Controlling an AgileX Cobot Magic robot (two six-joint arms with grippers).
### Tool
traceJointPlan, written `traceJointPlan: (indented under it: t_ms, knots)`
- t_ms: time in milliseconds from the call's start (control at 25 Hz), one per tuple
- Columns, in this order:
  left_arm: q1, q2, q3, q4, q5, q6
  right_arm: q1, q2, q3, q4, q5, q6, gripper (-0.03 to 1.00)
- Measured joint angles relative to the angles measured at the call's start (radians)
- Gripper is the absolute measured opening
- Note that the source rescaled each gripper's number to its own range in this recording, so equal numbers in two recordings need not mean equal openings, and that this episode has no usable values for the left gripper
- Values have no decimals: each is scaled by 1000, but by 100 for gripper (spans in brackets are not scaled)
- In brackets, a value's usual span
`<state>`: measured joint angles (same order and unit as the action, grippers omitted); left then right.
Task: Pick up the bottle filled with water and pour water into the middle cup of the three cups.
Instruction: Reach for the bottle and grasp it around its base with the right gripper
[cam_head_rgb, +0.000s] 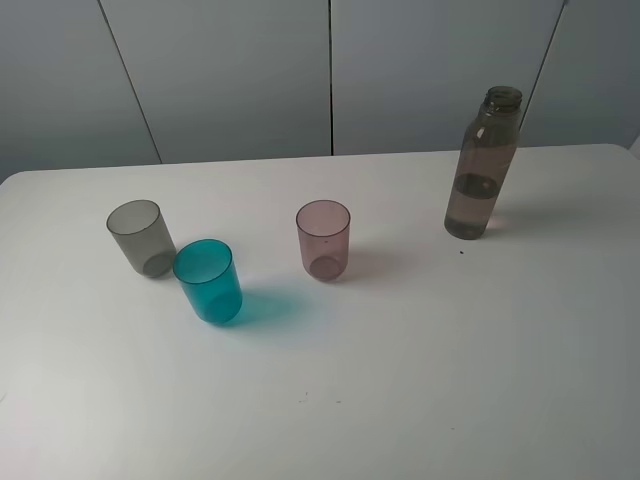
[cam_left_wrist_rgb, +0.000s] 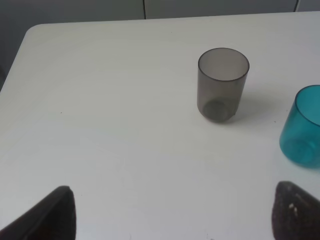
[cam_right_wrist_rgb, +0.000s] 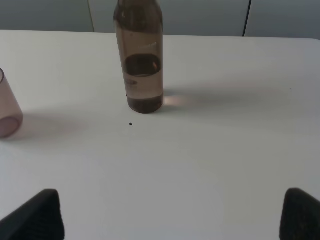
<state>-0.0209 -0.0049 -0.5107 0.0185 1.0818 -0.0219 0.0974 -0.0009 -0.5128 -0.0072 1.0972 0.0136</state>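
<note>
Bottle (cam_head_rgb: 482, 170) stands upright, well apart from teal cup (cam_head_rgb: 208, 281).

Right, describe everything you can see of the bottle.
The bottle is tall, slim and translucent smoky brown-grey, plastic by its look, with a narrow threaded neck and no cap on. Clear water fills roughly its lower half. It stands upright toward the far right of the white table, well apart from the pink-mauve cup. Only the table touches it.
</note>
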Motion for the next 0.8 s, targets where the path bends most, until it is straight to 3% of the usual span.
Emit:
traceJointPlan:
  t_ms: [800]
  knots:
    - [0,0,0,0,0,0,0,0,0,0,0,0,78]
